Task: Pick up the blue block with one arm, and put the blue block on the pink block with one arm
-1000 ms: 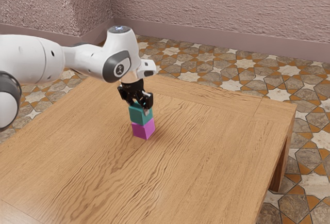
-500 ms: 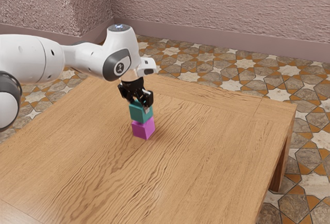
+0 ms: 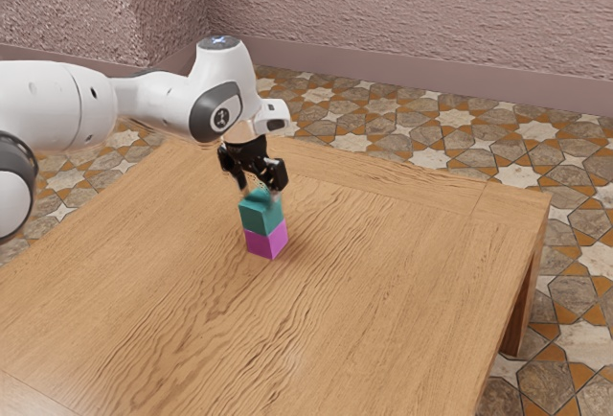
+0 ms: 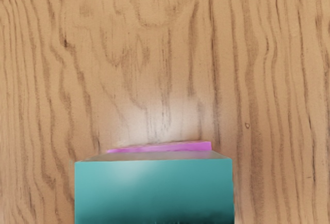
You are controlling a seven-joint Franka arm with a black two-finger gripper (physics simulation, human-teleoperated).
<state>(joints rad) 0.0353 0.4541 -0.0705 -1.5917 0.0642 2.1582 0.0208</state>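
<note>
The blue block (image 3: 261, 215), teal in colour, stands squarely on top of the pink block (image 3: 265, 242) near the middle of the wooden table (image 3: 383, 282). My gripper (image 3: 257, 186) hangs just above the blue block, open, its fingers spread apart and off the block's sides. In the wrist view the blue block (image 4: 153, 190) sits right under my hand, with a thin strip of the pink block (image 4: 160, 147) showing past its far edge.
The table's far edge (image 3: 383, 178) runs behind the stack and its right edge (image 3: 532, 243) drops to a patterned tile floor (image 3: 460, 138). Bare wood surrounds the two blocks on all sides.
My fingers have let go of the blue block and my hand has risen slightly. The blue block stays resting on the pink block.
</note>
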